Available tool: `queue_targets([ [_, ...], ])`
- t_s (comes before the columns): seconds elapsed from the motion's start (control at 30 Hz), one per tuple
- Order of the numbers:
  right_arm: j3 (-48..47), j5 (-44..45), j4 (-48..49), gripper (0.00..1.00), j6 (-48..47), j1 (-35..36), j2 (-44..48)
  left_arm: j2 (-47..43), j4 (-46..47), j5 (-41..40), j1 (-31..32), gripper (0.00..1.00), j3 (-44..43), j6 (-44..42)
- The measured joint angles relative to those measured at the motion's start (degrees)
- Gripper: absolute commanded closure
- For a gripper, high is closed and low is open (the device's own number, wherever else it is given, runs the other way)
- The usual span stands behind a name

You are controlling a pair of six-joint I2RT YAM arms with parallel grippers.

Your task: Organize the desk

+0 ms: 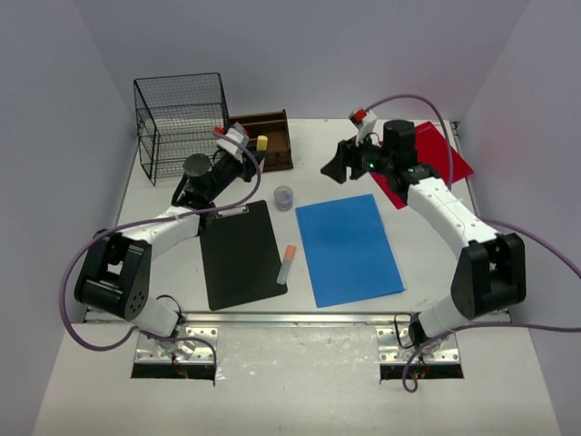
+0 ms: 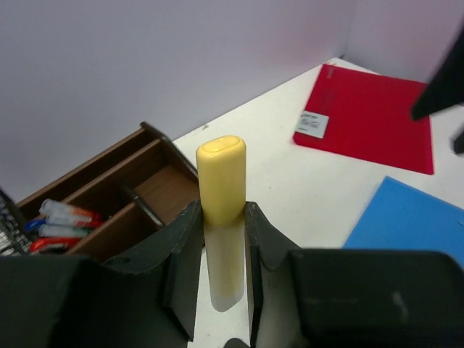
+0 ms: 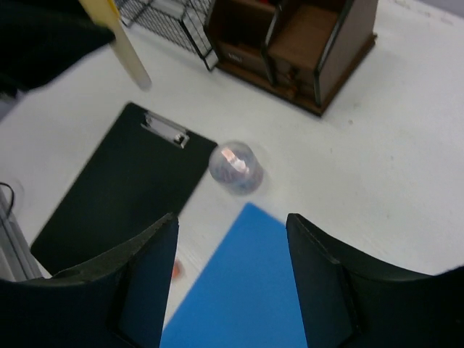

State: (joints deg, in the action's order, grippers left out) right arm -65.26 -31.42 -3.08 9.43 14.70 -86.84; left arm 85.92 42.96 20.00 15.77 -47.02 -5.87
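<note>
The white desk (image 1: 309,145) holds a black clipboard (image 1: 238,252), a blue folder (image 1: 348,247), a red folder (image 1: 427,159), a small clear container (image 1: 283,197) and an orange-capped marker (image 1: 287,263). My left gripper (image 1: 254,145) is shut on a yellow highlighter (image 2: 221,181) and holds it above the desk beside the brown wooden organizer (image 2: 109,196). My right gripper (image 3: 232,239) is open and empty, raised above the blue folder's far corner (image 3: 246,290), with the clear container (image 3: 235,167) just beyond it.
A black wire basket (image 1: 182,125) stands at the back left, next to the organizer (image 1: 263,138). Several markers (image 2: 61,221) lie in the organizer's left compartment. The red folder (image 2: 370,119) lies at the back right under my right arm.
</note>
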Motion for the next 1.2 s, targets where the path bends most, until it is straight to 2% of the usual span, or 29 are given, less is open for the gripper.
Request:
queue_targets([
  [0.2,-14.08,-3.08,4.84,0.42,10.06,1.31,-9.69,-2.35,3.74,8.42,0.0,1.0,3.9,-0.76],
  [0.4,-20.49,-2.59,5.57,0.41,13.77,5.99,-15.26,-4.16,4.03,11.52,0.0,1.0,4.52,-0.74],
  [0.6,-21.87,-2.42,5.41,0.4,13.65,11.06,-17.12,-4.87,3.86,12.69,0.0,1.0,4.58,-0.77],
  [1.2,-19.72,-6.78,4.68,0.43,12.27,11.52,-14.95,-6.48,3.47,12.63,-0.11,1.0,6.27,-1.18],
])
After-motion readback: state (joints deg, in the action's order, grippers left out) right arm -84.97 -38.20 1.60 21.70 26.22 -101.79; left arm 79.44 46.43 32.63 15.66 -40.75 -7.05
